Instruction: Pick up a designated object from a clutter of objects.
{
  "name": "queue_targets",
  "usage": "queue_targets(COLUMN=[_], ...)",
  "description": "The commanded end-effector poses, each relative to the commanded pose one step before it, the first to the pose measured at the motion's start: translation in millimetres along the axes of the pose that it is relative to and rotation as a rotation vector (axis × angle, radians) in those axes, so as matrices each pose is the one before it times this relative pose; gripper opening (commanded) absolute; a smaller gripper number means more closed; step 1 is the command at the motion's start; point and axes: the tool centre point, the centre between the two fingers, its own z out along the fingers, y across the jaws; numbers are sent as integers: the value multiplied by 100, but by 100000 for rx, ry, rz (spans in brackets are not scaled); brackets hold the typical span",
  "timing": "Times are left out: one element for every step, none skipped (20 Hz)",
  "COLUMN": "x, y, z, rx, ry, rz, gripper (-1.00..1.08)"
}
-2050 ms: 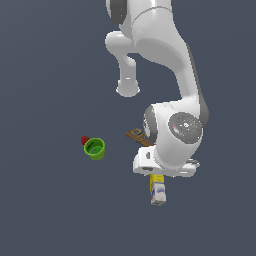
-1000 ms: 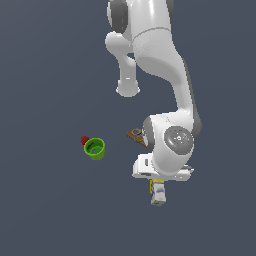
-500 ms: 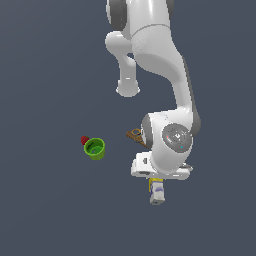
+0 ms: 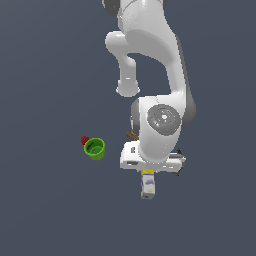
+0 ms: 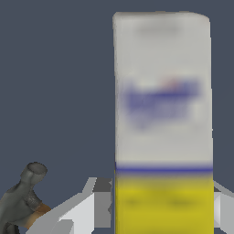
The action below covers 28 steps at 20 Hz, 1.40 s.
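Observation:
The carton [image 4: 147,186], white with blue print at one end and yellow at the other, sticks out from under my hand in the exterior view. In the wrist view the carton [image 5: 162,105] fills much of the frame's right half. My gripper [image 5: 163,205] straddles its yellow end. One finger [image 5: 101,203] and the other finger [image 5: 224,203] press against its two long sides, so the gripper is shut on it. In the exterior view the fingers are hidden under the hand [image 4: 152,161]. The yellow bottle is hidden.
A green cup [image 4: 94,148] with a red berry-like thing [image 4: 84,140] beside it lies at the exterior view's left. A hammer's wooden handle [image 4: 132,135] pokes out behind my hand. Its dark head [image 5: 25,196] shows in the wrist view.
The hand came down over the carton's yellow end. Since half a second ago the arm and the carton have together shifted up and toward the exterior view's left. Cup and berry have not moved.

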Motion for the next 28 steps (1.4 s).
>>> queue_targets(x=[-294, -138, -145, -144, -143, -142, -140, -139, -137, -137, -134, -131, -129, -130, -124, -121, -119, -115, -112, -108, -104, -99, -95, -90, -85, -84, -69, -59], y=[1724, 797, 772, 772, 772, 785, 770, 768, 769, 779, 766, 763, 762, 770, 758, 756, 754, 752, 749, 746, 743, 739, 735, 731, 726, 681, 688, 638], z=[-2190, -968, -983, -984, -986, -993, -987, -988, -989, -995, -988, -985, -984, -990, -980, -977, -974, -970, -965, -959, -954, -947, -939, -931, -923, -928, -868, -803], rx=[12, 51, 0, 0, 0, 69, 0, 0, 0, 69, 0, 0, 0, 67, 0, 0, 0, 0, 0, 0, 0, 0, 0, 0, 0, -62, 0, 0], ry=[161, -2, 0, 0, 0, 1, 0, 0, 0, 4, 0, 0, 0, 9, 0, 0, 0, 0, 0, 0, 0, 0, 0, 0, 0, 19, 0, 0], rz=[89, 46, 0, 0, 0, 1, 0, 0, 0, -7, 0, 0, 0, -13, 0, 0, 0, 0, 0, 0, 0, 0, 0, 0, 0, -24, 0, 0], gripper=[-100, -100, -100, -100, -100, -100, -100, -100, -100, -100, -100, -100, -100, -100, -100, -100, -100, -100, -100, -100, -100, -100, -100, -100, -100, -100, -100, -100])
